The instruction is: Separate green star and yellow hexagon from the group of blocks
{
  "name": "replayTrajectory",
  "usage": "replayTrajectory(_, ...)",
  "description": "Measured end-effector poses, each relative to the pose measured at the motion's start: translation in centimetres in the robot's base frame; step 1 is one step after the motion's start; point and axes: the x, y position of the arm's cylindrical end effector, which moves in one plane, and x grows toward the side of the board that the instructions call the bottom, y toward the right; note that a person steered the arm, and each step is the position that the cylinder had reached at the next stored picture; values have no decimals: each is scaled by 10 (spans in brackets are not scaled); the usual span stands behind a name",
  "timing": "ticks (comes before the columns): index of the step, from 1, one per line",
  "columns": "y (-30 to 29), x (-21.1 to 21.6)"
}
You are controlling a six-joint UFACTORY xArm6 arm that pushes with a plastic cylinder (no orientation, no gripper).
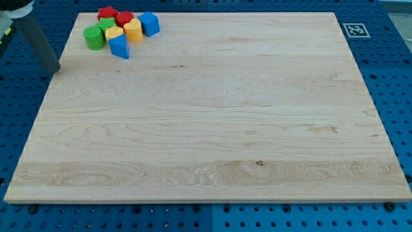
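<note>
The blocks sit bunched in the board's top left corner. The green star (107, 24) is in the middle of the bunch, between a red star (107, 12), a red cylinder (124, 18), a green cylinder (94, 37) and the yellow hexagon (114, 32). A yellow heart (133, 29) lies just right of them, touching a blue block (149, 23). A blue triangle (119, 46) is at the bunch's lower edge. My tip (53, 69) is at the board's left edge, below and left of the green cylinder, touching no block.
The wooden board (212, 129) lies on a blue perforated table (399, 96). A black-and-white marker (355, 29) is just right of the board's top right corner.
</note>
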Motion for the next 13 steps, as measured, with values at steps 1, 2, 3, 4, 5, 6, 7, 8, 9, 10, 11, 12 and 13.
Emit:
replayTrajectory(1, 0, -13)
replayTrajectory(2, 0, -36)
replayTrajectory(3, 0, -113)
replayTrajectory(4, 0, -120)
replayTrajectory(5, 15, -122)
replayTrajectory(6, 61, -129)
replayTrajectory(7, 86, -123)
replayTrajectory(8, 93, -115)
replayTrajectory(9, 96, -107)
replayTrajectory(10, 102, -100)
replayTrajectory(11, 115, -90)
replayTrajectory(12, 131, -75)
replayTrajectory(13, 153, -62)
